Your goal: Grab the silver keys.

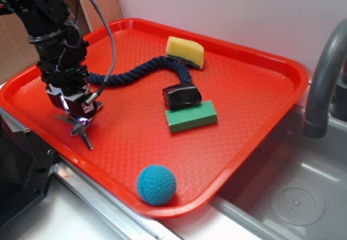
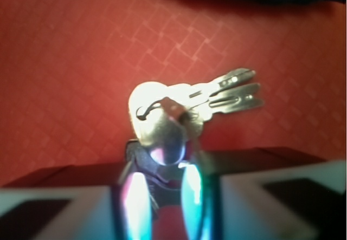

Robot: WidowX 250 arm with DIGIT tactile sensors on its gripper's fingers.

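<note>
The silver keys (image 1: 81, 127) lie on the near-left part of the red tray (image 1: 244, 115), directly under the end effector (image 1: 80, 116), whose fingers (image 2: 191, 199) stand close together at the key heads (image 2: 157, 115); the blurred wrist view suggests a pinch on the bunch, but firm contact cannot be confirmed. Beyond the keys, a dark blue rope (image 1: 135, 71) runs toward a yellow sponge (image 1: 185, 51) at the far side, a black object (image 1: 181, 96) touches a green block (image 1: 191, 116) mid-tray, and a teal ball (image 1: 156, 185) rests at the near edge.

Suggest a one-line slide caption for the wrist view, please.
Wrist view: the gripper poised right at the silver keys lying on the red tray.
</note>
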